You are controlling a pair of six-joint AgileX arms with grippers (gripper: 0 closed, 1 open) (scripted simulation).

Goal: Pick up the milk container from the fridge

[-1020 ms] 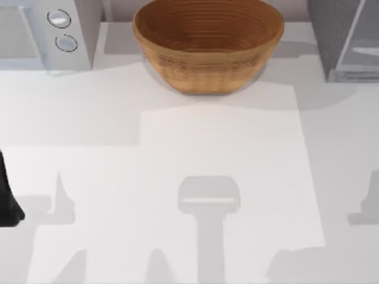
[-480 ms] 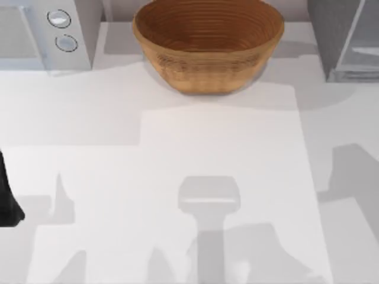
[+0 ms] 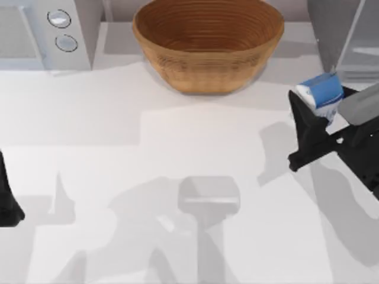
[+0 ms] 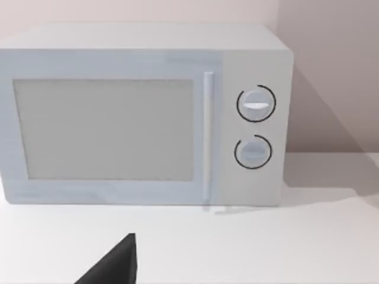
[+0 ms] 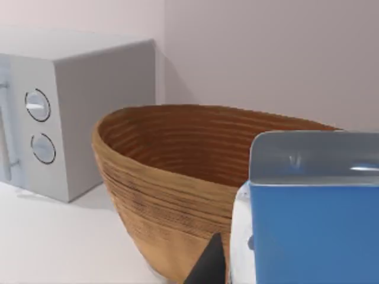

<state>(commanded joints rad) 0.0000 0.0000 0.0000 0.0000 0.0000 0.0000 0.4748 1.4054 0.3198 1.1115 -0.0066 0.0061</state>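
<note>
The right gripper (image 3: 317, 121) is clamped on the milk container (image 3: 320, 95), held just in front of the fridge (image 3: 331, 35), clear of it. The carton is upright. The left gripper (image 3: 7, 204) sits parked well away; finger state cannot be told.

The worktop (image 3: 177, 148) lies open across its middle and toward 6 o'clock, wide room for a gripper to pass. Along 12 o'clock stands the brown basket (image 3: 207, 44), at 11 the white microwave (image 3: 44, 32), at 1 the fridge (image 3: 340, 35). The right gripper (image 3: 317, 127), jaws clamped on the milk container (image 3: 321, 94), fills the space at 3 o'clock, in front of the fridge.
</note>
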